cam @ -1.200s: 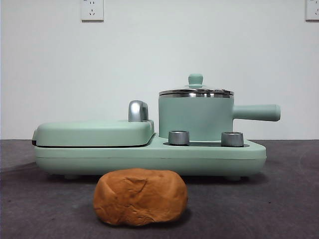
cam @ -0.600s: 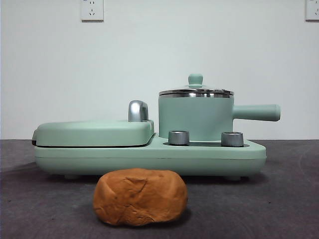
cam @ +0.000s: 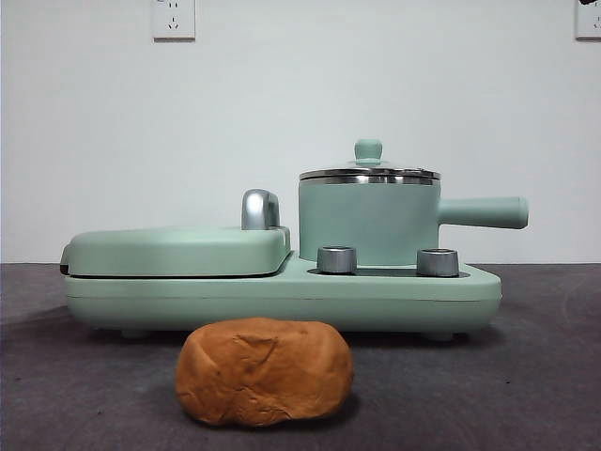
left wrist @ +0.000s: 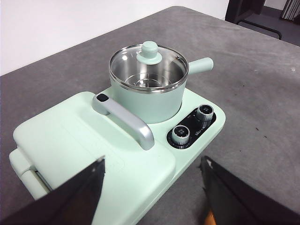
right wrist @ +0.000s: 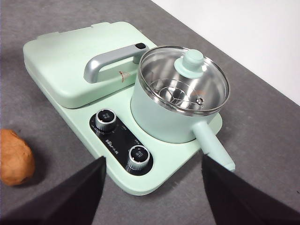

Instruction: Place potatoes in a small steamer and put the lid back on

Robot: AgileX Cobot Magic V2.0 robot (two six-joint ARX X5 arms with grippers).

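Observation:
The orange-brown lumpy potato lies on the grey table in front of the appliance; it also shows in the right wrist view. The mint-green small steamer stands on the appliance's right side, with its glass lid on top. It shows in the left wrist view with the lid on it, and in the right wrist view with the lid on it. My left gripper and right gripper are open and empty, hovering high off to the sides of the appliance.
The flat mint-green griddle with a chrome handle fills the appliance's left side. Two steel knobs sit in front of the pot. The pot's side handle sticks out to the right. Grey table surrounds the appliance.

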